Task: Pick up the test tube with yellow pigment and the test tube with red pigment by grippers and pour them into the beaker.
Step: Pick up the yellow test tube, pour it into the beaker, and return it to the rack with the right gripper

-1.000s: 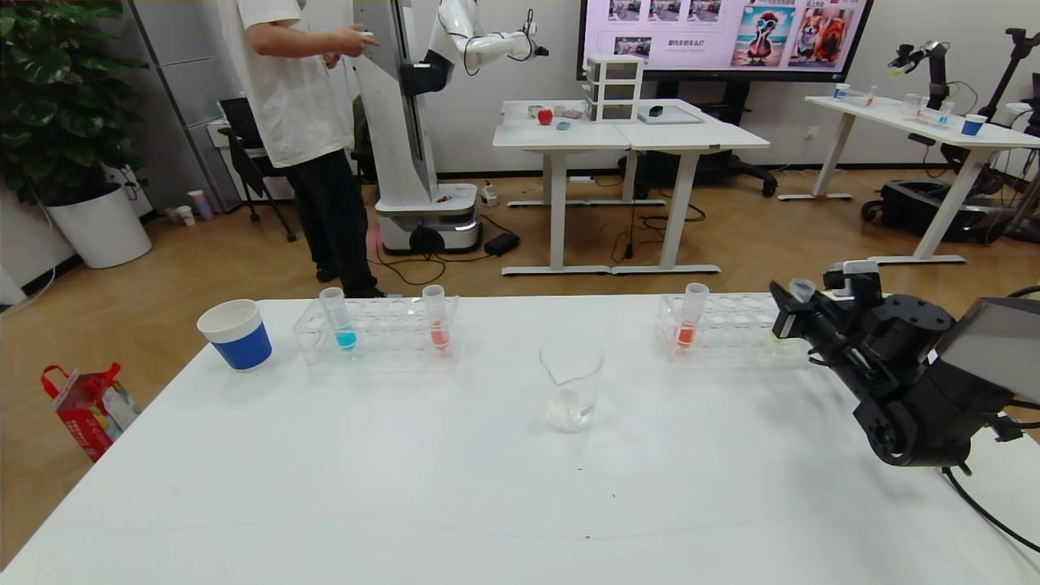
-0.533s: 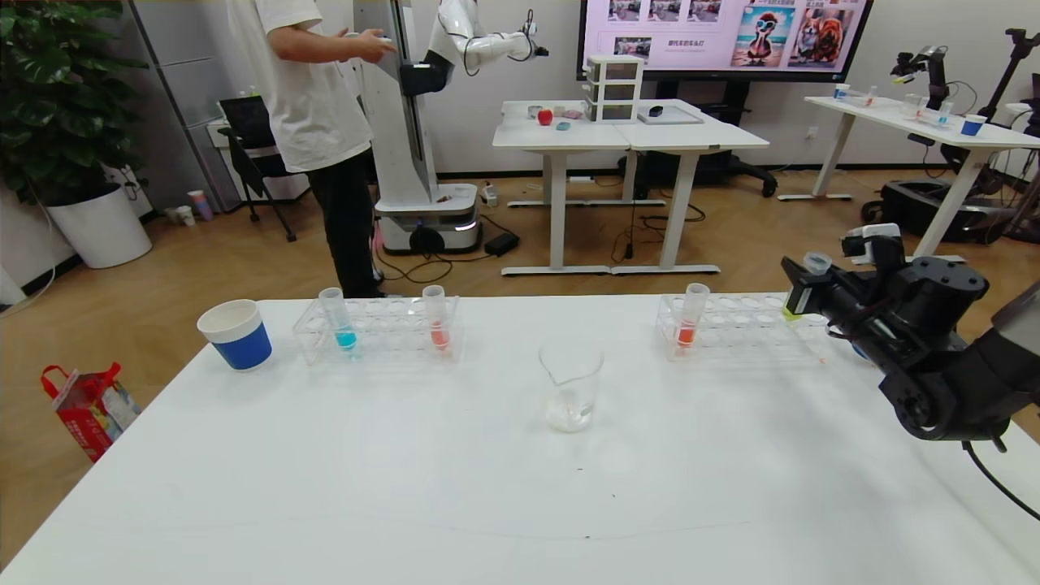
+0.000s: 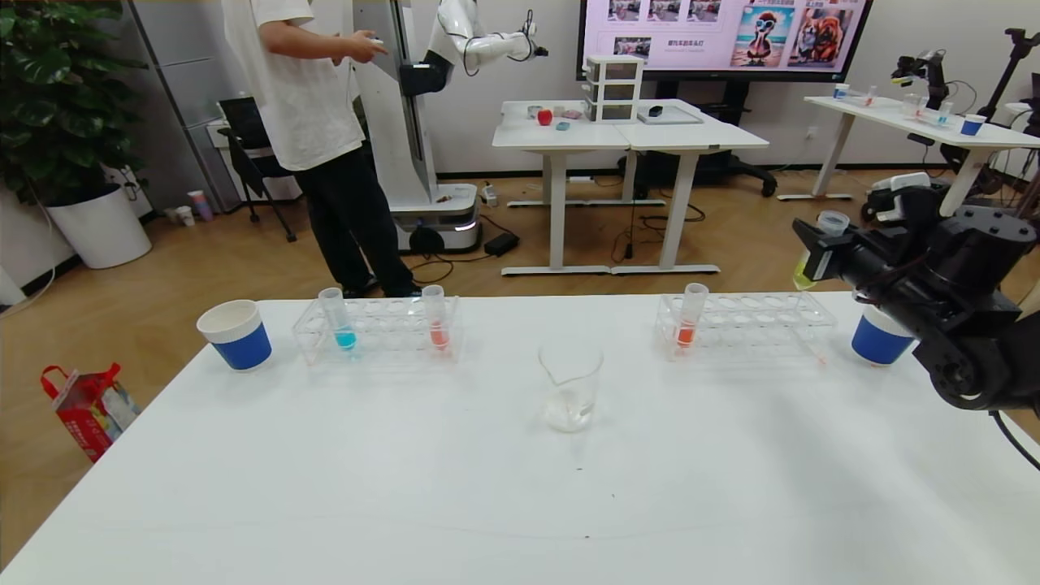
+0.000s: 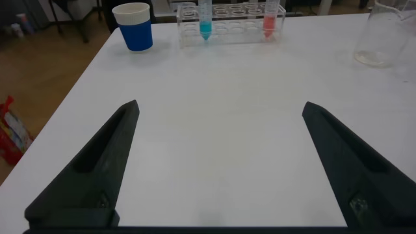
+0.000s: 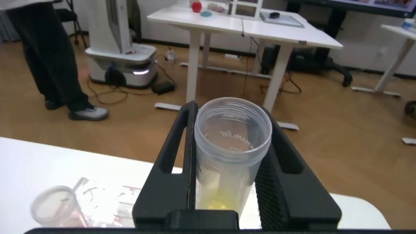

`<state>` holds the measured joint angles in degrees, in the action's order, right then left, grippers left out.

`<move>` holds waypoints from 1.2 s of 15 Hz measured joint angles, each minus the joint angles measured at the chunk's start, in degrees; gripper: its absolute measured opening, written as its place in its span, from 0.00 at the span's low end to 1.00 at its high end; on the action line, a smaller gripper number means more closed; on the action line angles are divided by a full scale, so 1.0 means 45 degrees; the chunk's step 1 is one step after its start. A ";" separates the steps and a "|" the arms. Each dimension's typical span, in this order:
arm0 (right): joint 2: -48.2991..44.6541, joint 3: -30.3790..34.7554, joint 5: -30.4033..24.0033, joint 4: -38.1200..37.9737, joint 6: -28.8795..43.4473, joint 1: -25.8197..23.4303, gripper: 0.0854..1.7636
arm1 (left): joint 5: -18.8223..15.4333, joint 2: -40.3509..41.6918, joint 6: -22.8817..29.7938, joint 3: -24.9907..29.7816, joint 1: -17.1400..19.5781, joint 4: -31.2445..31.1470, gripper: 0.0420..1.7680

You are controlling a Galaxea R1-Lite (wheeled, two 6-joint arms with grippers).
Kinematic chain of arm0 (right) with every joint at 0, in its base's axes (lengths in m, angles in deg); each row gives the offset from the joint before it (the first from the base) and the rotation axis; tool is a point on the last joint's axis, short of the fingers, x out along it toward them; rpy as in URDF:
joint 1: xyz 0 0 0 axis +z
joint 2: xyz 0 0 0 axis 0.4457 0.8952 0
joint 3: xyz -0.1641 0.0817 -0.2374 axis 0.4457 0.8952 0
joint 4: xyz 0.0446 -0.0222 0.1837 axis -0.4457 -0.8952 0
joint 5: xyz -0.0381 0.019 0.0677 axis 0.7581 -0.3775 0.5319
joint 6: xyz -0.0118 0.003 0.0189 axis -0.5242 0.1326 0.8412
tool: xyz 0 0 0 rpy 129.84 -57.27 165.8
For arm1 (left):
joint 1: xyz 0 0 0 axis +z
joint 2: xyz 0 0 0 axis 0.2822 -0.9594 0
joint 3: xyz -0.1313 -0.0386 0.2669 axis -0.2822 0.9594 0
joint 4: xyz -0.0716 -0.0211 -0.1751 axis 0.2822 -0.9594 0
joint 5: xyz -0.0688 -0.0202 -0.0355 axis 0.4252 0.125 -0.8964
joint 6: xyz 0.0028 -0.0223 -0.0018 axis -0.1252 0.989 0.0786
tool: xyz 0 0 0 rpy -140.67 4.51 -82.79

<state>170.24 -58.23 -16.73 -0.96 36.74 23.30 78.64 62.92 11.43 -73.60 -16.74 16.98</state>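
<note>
My right gripper [image 3: 819, 253] is shut on the test tube with yellow pigment [image 3: 815, 252], held upright well above the right rack [image 3: 743, 329]; in the right wrist view the tube [image 5: 231, 156] sits between both fingers [image 5: 170, 162]. A test tube with red pigment [image 3: 691, 318] stands at that rack's left end. Another red tube [image 3: 436, 319] and a cyan-blue tube [image 3: 337, 319] stand in the left rack [image 3: 378, 331]. The clear beaker [image 3: 570, 384] stands mid-table between the racks. My left gripper [image 4: 221, 114] is open and empty over bare table near the front left, out of the head view.
A blue-and-white paper cup [image 3: 236, 334] stands left of the left rack, another [image 3: 879, 339] right of the right rack, under my right arm. A person stands beyond the table's far edge. The left wrist view also shows the cup [image 4: 133, 25] and left rack [image 4: 231, 23].
My right gripper has risen and drifted right with the yellow tube, lifting it out of the right rack and uncovering the right paper cup. The person has shifted.
</note>
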 joint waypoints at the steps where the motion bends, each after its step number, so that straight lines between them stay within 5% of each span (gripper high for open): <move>1: -0.0057 -0.0263 0.0000 -0.0062 -0.0095 0.0314 0.26 | 0.0000 0.0000 0.0005 0.0000 0.0011 0.0005 0.99; 8: 0.0108 -0.1728 -0.0149 -0.0669 -0.3592 0.3489 0.26 | 0.0000 0.0000 0.0005 0.0000 0.0000 0.0000 0.99; 18: 0.2303 -0.2536 -0.4597 0.1233 -0.7677 0.4955 0.26 | 0.0005 0.0000 0.0011 0.0000 0.0000 0.0000 0.99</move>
<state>180.60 -69.65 -37.42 4.59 2.20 45.60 78.66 62.92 11.48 -73.60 -16.74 16.98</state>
